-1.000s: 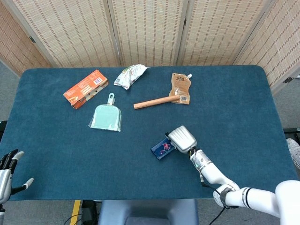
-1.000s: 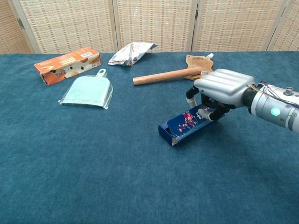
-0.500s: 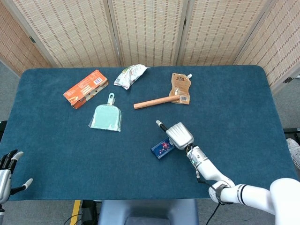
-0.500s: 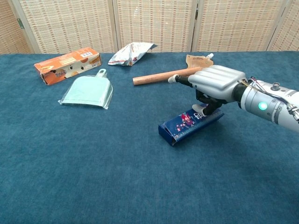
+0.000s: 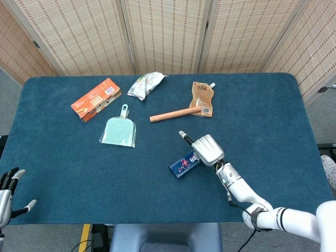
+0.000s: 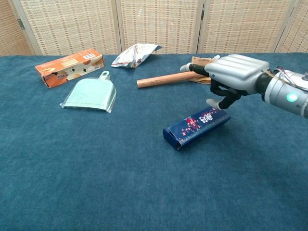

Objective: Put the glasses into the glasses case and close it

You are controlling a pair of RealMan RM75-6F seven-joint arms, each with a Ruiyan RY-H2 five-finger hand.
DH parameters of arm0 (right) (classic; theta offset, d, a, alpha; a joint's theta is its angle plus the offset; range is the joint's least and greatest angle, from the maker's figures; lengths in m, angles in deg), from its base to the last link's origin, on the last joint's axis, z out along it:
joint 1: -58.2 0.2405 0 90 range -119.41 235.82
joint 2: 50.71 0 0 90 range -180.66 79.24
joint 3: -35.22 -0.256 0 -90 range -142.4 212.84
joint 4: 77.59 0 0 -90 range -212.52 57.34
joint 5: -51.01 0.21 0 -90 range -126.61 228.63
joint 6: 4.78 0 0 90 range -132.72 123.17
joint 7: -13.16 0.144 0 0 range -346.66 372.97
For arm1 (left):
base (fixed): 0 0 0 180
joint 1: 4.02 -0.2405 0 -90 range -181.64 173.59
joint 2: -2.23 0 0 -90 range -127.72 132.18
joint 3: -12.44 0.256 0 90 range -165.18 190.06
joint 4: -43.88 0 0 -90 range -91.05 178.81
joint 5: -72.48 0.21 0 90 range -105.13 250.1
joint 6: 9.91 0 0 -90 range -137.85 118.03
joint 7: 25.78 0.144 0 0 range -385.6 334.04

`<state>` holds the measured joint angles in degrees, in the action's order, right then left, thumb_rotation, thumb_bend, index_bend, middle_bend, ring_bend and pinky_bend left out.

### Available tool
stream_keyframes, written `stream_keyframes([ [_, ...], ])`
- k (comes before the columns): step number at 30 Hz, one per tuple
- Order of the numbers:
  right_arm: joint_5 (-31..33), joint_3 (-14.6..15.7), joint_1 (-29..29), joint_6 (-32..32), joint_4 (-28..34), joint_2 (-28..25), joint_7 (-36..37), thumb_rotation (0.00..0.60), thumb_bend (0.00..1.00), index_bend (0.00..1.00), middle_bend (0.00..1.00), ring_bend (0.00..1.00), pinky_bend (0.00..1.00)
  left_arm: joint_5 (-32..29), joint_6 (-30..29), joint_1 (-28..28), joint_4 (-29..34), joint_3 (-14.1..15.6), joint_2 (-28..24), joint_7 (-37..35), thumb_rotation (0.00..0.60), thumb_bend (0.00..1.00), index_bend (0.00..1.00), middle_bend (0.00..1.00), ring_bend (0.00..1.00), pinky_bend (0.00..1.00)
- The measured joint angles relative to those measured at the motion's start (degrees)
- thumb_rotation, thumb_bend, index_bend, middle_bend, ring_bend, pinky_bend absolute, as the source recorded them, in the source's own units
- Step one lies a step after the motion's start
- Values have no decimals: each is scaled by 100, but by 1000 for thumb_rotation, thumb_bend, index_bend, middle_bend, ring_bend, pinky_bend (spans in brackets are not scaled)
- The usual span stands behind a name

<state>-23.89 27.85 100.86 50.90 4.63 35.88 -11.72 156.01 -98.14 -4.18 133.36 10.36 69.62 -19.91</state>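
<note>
The dark blue glasses case (image 5: 184, 164) with a red flower print lies shut on the blue table, also in the chest view (image 6: 196, 126). No glasses show in either view. My right hand (image 5: 208, 149) hovers just above the case's right end (image 6: 233, 74), clear of it, one finger stretched toward the wooden rod and nothing in its grasp. My left hand (image 5: 6, 191) hangs off the table's near left corner, fingers apart and empty.
Across the far half lie an orange box (image 5: 96, 98), a mint dustpan (image 5: 119, 130), a crumpled snack bag (image 5: 146, 84), a wooden rod (image 5: 173, 114) and a brown pouch (image 5: 202, 98). The rod sits close behind my right hand.
My right hand has let go of the case's right end and risen above it, a finger stretching out. The case now lies flat and shut. The left hand barely moved.
</note>
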Motion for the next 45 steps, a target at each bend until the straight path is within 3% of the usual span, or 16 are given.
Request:
stream_keyframes([
  [5, 74, 176, 15, -450, 355, -452, 14, 600, 115, 23, 934, 1000, 929, 61, 27, 46, 65, 5, 15, 47, 600, 187, 193, 136, 147, 238],
  [12, 771, 282, 223, -1008, 444, -468, -509, 600, 111, 62, 936, 1000, 929, 53, 36, 50, 97, 9, -2, 75, 600, 187, 193, 137, 147, 238],
  [17, 1260, 202, 512, -1307, 247, -265, -721, 600, 164, 115, 944, 1000, 929, 28, 25, 24, 95, 19, -22, 42, 600, 187, 193, 137, 147, 238],
  [20, 1519, 138, 712, -1508, 129, -182, -785, 600, 190, 201, 951, 1000, 929, 3, 15, 4, 79, 19, -30, 22, 600, 187, 193, 137, 147, 238],
  [24, 1830, 73, 967, -1648, -15, -93, -887, 600, 261, 458, 976, 1000, 929, 3, 26, -7, 72, 38, -38, -22, 600, 187, 193, 137, 147, 238],
  [26, 1883, 55, 1028, -1627, -80, -41, -909, 600, 298, 511, 980, 1000, 929, 2, 21, -16, 51, 40, -36, -53, 600, 187, 193, 137, 147, 238],
  [35, 1963, 120, 1126, -1523, -169, -7, -799, 600, 332, 573, 982, 1000, 929, 27, 11, -11, 1, 31, -26, -118, 600, 187, 193, 137, 147, 238],
  [37, 1959, 141, 1127, -1502, -146, -24, -772, 600, 320, 507, 981, 1000, 929, 32, 12, -5, 1, 27, -23, -115, 600, 187, 193, 137, 147, 238],
  [41, 1881, 165, 1093, -1373, -74, -62, -697, 600, 300, 115, 978, 1000, 940, 54, 12, 8, 11, 22, -23, -106, 600, 187, 193, 137, 147, 238],
  [45, 1766, 179, 999, -1132, 88, -150, -602, 600, 282, 13, 967, 1000, 943, 99, -6, 30, 7, 9, 1, -95, 600, 187, 192, 137, 147, 238],
])
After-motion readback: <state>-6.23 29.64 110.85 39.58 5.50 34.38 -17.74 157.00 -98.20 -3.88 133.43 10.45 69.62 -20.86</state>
